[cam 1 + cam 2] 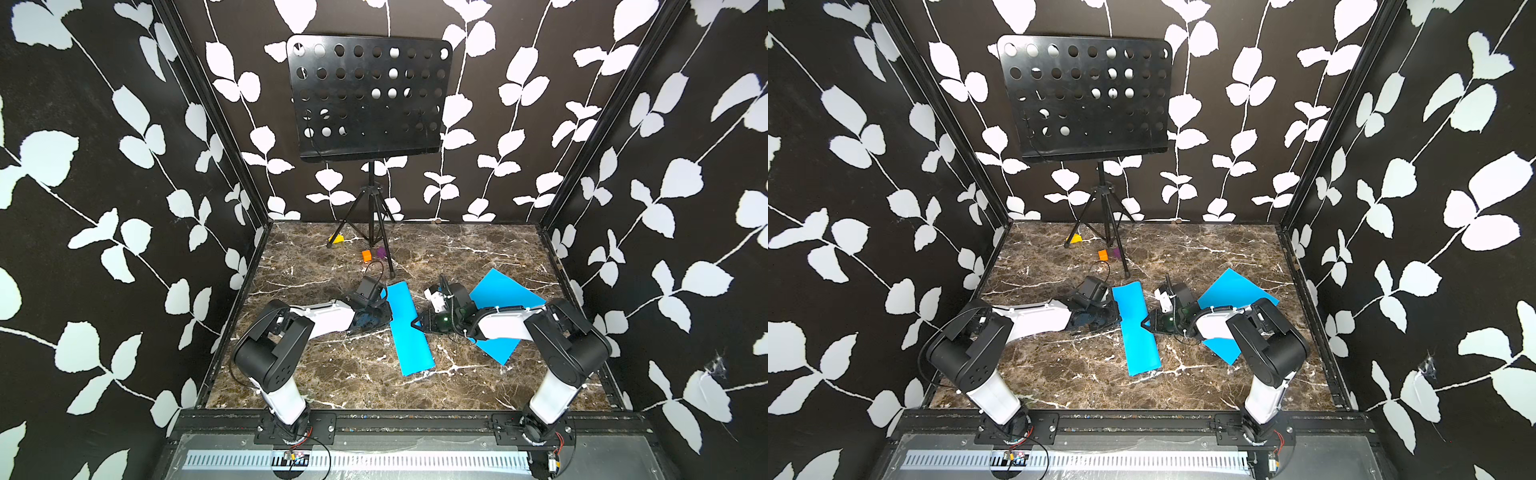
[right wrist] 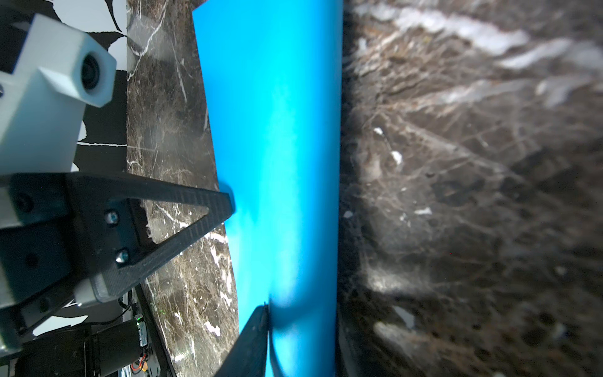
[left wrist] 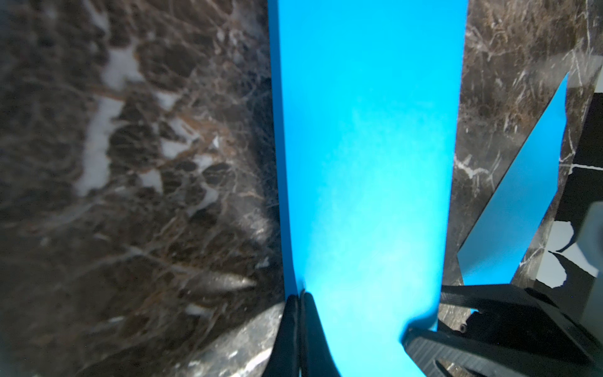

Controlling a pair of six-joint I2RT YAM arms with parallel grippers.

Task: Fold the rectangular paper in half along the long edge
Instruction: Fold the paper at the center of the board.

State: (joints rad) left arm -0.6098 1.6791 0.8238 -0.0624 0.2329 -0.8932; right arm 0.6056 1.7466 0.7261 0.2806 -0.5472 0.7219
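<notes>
Task looks mostly done. The paper lies mid-table as a narrow strip, already doubled over lengthwise, its near end flat on the table. One long side looks rounded in the right wrist view, so the crease is probably not pressed flat yet. What's left, I'd say: flatten the crease, let go, pull back.

Both arms rise from the near rail, then reach forward and inward. The forearms are low, almost level with the table, and the wrists turn toward the strip from opposite sides.

The left pincer is clenched, its fingers pressed together on one long edge of the strip about halfway up it. The right pincer meets the opposite long edge. Its jaws stand partway apart astride that edge, and I can't tell whether they squeeze the paper or only straddle it.

Off to the right, a second blue sheet lies flat and unfolded, partly under the right arm. Beyond that are small coloured blocks and a music stand at the far wall.
</notes>
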